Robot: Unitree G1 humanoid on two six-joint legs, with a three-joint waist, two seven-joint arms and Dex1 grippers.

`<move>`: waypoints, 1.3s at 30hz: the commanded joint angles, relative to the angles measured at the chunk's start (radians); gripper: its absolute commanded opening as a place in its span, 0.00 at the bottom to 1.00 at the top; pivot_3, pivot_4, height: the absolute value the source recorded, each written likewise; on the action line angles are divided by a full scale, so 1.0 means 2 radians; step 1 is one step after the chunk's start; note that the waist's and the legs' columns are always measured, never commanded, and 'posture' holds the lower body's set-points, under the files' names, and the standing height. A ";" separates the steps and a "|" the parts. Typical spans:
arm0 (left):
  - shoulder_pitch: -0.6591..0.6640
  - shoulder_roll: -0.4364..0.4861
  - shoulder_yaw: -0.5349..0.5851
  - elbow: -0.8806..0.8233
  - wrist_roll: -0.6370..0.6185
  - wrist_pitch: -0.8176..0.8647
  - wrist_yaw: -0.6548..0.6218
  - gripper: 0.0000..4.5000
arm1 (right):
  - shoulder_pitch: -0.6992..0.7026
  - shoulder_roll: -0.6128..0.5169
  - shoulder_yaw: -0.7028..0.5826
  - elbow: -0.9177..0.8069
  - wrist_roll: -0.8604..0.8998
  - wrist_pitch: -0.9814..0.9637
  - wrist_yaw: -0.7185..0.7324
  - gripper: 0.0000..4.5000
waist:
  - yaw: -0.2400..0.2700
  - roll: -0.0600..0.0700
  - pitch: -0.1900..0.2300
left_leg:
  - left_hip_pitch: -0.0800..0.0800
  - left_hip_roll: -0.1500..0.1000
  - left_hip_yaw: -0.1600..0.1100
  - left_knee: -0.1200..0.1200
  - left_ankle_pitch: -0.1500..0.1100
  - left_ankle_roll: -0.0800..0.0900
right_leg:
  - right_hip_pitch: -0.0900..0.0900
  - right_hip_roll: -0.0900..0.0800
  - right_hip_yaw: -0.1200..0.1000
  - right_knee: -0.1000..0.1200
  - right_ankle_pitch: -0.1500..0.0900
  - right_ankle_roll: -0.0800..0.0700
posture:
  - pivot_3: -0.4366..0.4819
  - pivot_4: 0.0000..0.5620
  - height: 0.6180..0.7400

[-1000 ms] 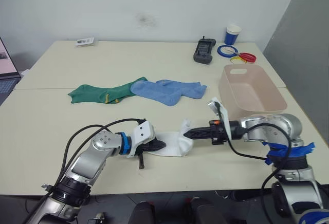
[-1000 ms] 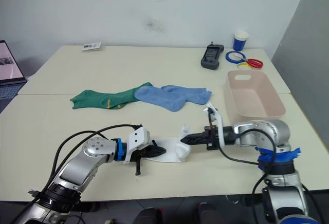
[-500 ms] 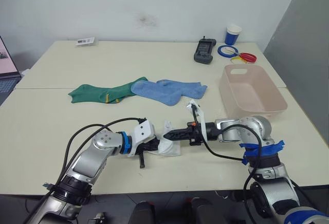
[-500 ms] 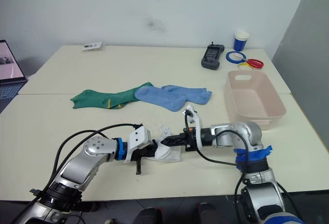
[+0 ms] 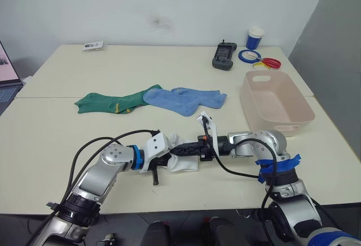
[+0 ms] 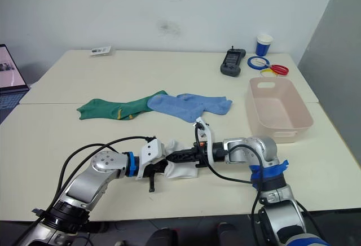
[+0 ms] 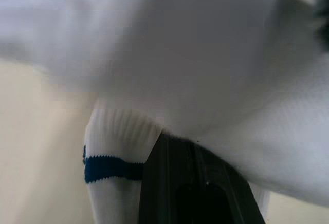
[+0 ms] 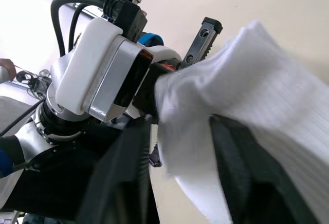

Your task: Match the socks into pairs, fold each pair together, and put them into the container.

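at the left of the table (image 5: 51, 127) the green socks (image 5: 110, 102) lie flat, overlapped at one end by the blue socks (image 5: 183, 99). nearer the front edge, the left gripper (image 5: 167, 158) pins the white socks (image 5: 181, 163); one finger shows under the cloth in its wrist view, so it seems closed on them. the right gripper (image 5: 181, 150) meets it from the other side, its fingers parted with a fold of white cloth between them. the container (image 5: 275, 106) stands empty on the right. the risk: both grippers crowd one bundle, so a pull by either could undo the fold or drag a sock loose.
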 commanded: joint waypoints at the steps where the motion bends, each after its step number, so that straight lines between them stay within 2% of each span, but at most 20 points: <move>1: 0.008 0.006 -0.004 0.010 0.012 0.006 0.002 0.00 | -0.006 -0.002 -0.016 -0.018 0.019 0.002 0.008 0.72 | 0.000 0.000 0.000 | 0.000 0.000 0.000 0.000 0.000 0.000 | 0.000 0.000 0.000 0.000 0.000 0.000 | 0.48 0.27 1.00; 4: 0.008 0.006 -0.005 0.010 0.012 0.006 0.001 0.00 | -0.006 -0.002 -0.029 -0.021 0.026 0.012 0.008 0.97 | 0.000 0.000 0.000 | 0.000 0.000 0.000 0.000 0.000 0.000 | 0.000 0.000 0.000 0.000 0.000 0.000 | 0.48 0.27 1.00; 5: 0.007 0.006 -0.005 0.011 0.012 0.006 0.000 0.00 | -0.006 -0.003 -0.036 -0.022 0.030 0.017 0.007 0.99 | 0.000 0.000 0.000 | 0.000 0.000 0.000 0.000 0.000 0.000 | 0.000 0.000 0.000 0.000 0.000 0.000 | 0.48 0.27 1.00; 17: 0.010 0.010 -0.006 0.011 0.014 0.001 -0.003 0.00 | 0.052 -0.100 -0.072 -0.070 0.041 0.061 -0.010 0.99 | 0.000 0.000 0.000 | 0.000 0.000 0.000 0.000 0.000 0.000 | 0.000 -0.002 0.000 0.000 0.000 0.000 | 0.48 0.27 1.00; 27: 0.013 0.020 0.001 0.000 0.004 0.002 -0.012 0.00 | 0.074 -0.078 -0.074 -0.079 0.029 0.057 -0.058 0.99 | -0.001 0.000 0.000 | 0.000 0.000 0.000 0.000 0.000 0.000 | 0.000 -0.002 0.000 0.000 0.000 0.000 | 0.48 0.27 1.00; 34: 0.007 0.045 0.045 -0.034 -0.035 0.037 -0.017 0.00 | 0.069 -0.083 -0.084 -0.083 0.036 0.055 -0.053 0.99 | -0.002 0.000 0.000 | 0.000 0.000 0.000 -0.001 0.000 0.000 | -0.001 -0.002 0.000 0.000 0.000 0.000 | 0.48 0.27 1.00; 39: 0.011 0.088 0.086 -0.060 -0.058 0.061 -0.027 0.00 | 0.065 -0.087 -0.091 -0.092 0.042 0.056 -0.047 0.99 | -0.001 0.000 0.000 | -0.001 0.000 0.000 -0.001 0.000 0.000 | -0.001 -0.002 0.000 0.000 0.000 0.000 | 0.48 0.27 1.00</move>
